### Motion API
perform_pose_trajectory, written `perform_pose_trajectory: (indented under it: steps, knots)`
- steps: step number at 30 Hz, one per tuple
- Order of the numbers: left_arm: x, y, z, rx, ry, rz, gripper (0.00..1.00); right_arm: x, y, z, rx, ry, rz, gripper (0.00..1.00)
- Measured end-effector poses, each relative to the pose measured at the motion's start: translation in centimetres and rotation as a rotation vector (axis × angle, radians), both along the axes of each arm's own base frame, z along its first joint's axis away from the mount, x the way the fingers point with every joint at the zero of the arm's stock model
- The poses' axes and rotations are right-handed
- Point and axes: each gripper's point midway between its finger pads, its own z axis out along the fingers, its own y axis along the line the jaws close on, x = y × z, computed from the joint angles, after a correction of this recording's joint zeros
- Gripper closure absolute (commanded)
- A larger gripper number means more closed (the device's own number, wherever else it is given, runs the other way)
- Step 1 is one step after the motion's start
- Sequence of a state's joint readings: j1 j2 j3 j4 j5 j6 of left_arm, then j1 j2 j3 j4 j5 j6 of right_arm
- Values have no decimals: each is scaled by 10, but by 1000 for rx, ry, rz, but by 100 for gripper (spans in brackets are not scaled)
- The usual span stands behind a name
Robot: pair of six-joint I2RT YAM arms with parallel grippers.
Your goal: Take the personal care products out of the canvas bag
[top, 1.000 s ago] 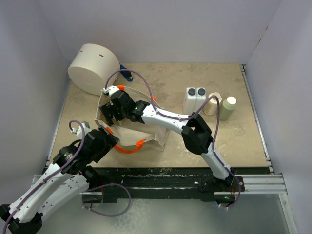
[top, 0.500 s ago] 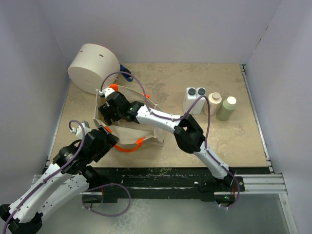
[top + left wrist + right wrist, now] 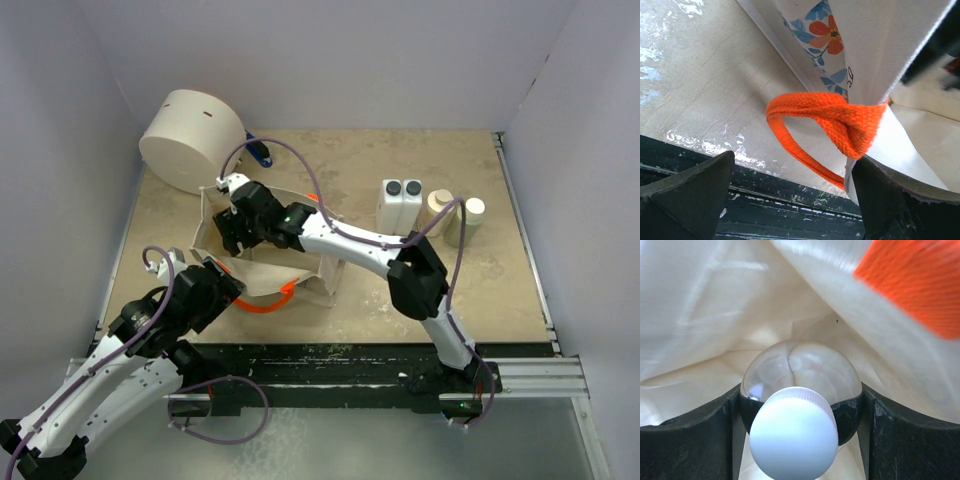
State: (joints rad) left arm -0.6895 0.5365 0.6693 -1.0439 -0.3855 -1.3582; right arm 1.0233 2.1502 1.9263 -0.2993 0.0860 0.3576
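The tabletop is sandy brown, with pale walls all round it. The silvery-capped bottle is down inside the canvas bag, with cream cloth all about it. My right jaws are closed on it, one dark finger pressed on each side of its round body.

A moment ago my right arm was stretched further left, with its elbow pulled in toward the bag. Now the elbow has swung back out to the right and the wrist sits a little to the right too. I think this means the grab is made and the bottle is starting to come up. It is not out yet.

My left jaws are down at the near side of the bag. They stand wide, with the orange handle looped between them and the bag wall against one finger. That should help to keep the bag from sliding as I pull.

Four bottles stand in a row on the tabletop, well apart from the bag on its right: two white square bottles, a cream round bottle and a pale green bottle. So this one looks like the last.

The big cream cylinder lies just behind the bag.
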Motion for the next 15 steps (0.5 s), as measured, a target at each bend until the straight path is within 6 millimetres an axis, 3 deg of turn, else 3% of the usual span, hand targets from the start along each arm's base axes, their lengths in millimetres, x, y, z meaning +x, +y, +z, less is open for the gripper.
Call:
perform_pose_trajectory:
  steps: [4, 8, 11, 15]
  knots:
    - [-1, -1, 0, -3, 3, -6, 0, -1, -10, 60, 121, -25, -32, 93]
    - [-1, -1, 0, 1, 3, -11, 0, -6, -34, 114, 259, -46, -77, 96]
    - [-1, -1, 0, 0, 2, -11, 0, -11, -57, 139, 356, -28, -104, 100]
    - [-1, -1, 0, -1, 1, -11, 0, -5, -82, 150, 483, 46, -136, 100]
